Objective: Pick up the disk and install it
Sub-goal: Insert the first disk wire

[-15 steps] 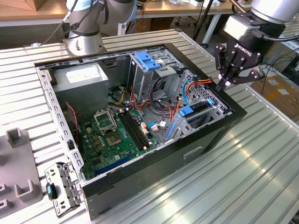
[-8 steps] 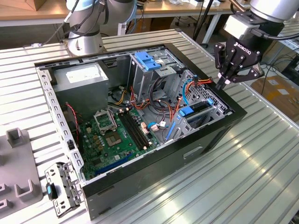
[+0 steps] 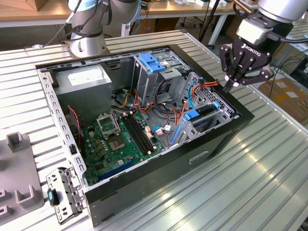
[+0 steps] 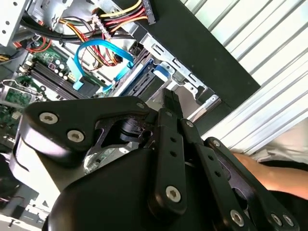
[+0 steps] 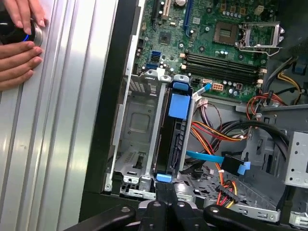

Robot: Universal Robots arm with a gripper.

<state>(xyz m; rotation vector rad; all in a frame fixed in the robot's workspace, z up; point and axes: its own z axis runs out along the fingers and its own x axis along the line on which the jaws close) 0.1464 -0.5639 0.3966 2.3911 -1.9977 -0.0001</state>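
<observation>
While your pincer (image 3: 229,87) hangs closed, empty, you count one disk (image 5: 175,130) slotted just beneath it, one case (image 3: 159,180), slatted table (image 3: 269,163).

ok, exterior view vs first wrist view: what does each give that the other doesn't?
Exterior view: a robot arm base, the grey power supply, and a grey fixture outside the case. First wrist view: a person's hands over the slatted table beside the case. Both: the motherboard, and the disk sitting on edge in its bay with the shut gripper close to its end.
</observation>
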